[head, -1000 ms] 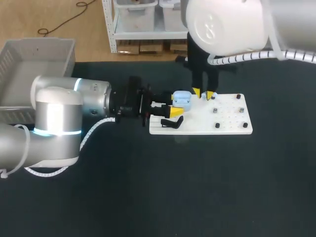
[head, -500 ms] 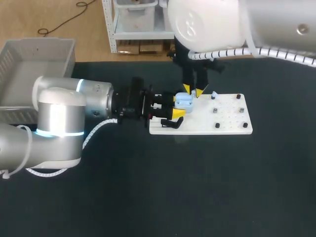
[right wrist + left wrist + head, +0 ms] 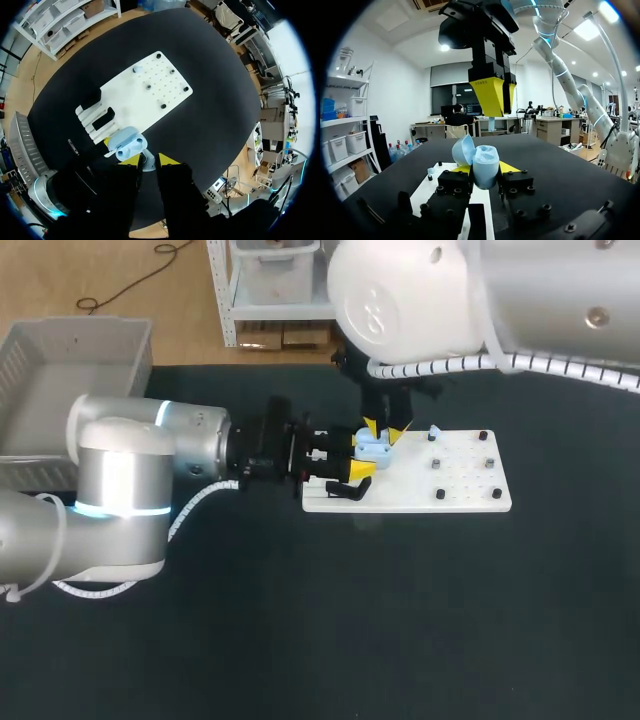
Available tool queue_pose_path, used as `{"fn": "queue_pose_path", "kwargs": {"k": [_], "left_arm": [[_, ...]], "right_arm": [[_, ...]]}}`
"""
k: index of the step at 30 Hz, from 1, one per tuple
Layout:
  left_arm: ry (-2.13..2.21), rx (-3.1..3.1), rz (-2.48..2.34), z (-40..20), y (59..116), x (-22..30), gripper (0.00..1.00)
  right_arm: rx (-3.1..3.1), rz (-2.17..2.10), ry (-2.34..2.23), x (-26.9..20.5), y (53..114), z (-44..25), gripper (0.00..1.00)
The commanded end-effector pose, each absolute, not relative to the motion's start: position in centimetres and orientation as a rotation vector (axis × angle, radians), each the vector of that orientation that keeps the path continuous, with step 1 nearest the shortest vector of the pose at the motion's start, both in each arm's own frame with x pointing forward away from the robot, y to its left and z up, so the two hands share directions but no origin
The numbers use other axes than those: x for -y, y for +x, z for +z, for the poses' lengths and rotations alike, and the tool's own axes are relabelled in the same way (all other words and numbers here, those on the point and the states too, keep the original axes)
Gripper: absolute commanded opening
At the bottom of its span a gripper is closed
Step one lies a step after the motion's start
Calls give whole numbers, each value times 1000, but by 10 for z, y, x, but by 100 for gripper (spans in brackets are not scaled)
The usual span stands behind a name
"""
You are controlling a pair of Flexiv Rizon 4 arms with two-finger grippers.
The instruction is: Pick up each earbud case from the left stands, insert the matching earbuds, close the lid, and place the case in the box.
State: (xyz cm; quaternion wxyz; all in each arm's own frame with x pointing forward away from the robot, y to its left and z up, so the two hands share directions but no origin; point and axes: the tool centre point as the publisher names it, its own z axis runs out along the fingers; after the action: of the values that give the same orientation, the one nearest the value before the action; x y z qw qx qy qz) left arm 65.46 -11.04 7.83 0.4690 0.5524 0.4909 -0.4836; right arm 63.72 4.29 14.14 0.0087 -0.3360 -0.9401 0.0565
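Mid-table (image 3: pixel 300 640): left gripper (image 3: pixel 359 457) holds case (image 3: pixel 373 445), right gripper (image 3: pixel 383 430) earbud (image 3: pixel 145 161).

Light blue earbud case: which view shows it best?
Left wrist view: light blue earbud case close up, lid open, in the left gripper. Head view: small, right gripper overlapping. Right wrist view: its open top from above.

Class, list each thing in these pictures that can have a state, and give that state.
Light-blue plastic earbud case: lid open, held off the table.
Left gripper: shut on the case.
Right gripper: shut on a small light-blue earbud, just above the open case.
Second light-blue earbud: free, resting on the flat white board.
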Motion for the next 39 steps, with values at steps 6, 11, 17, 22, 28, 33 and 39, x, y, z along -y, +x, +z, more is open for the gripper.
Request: {"fn": "queue_pose_path", "kwargs": {"k": [6,11,17,22,28,33,39], "left_arm": [[1356,-1204,-1186,78,655,110,0],[1356,-1204,-1186,78,655,110,0],[1356,-1204,-1186,78,655,110,0],[1356,-1204,-1186,78,655,110,0],[1356,-1204,-1186,78,655,110,0],[1356,-1204,-1186,78,655,110,0],[1356,-1204,-1186,78,655,110,0]], "right_arm": [[2912,201,-1076,-48,640,136,0],[2886,220,-1098,-48,642,133,0],[2871,233,-1109,-49,643,132,0],[2851,226,-1121,-50,645,130,0],[2836,220,-1133,-50,646,128,0],[2829,218,-1143,-50,646,126,0],[2819,221,-1159,-48,647,125,0]]}}
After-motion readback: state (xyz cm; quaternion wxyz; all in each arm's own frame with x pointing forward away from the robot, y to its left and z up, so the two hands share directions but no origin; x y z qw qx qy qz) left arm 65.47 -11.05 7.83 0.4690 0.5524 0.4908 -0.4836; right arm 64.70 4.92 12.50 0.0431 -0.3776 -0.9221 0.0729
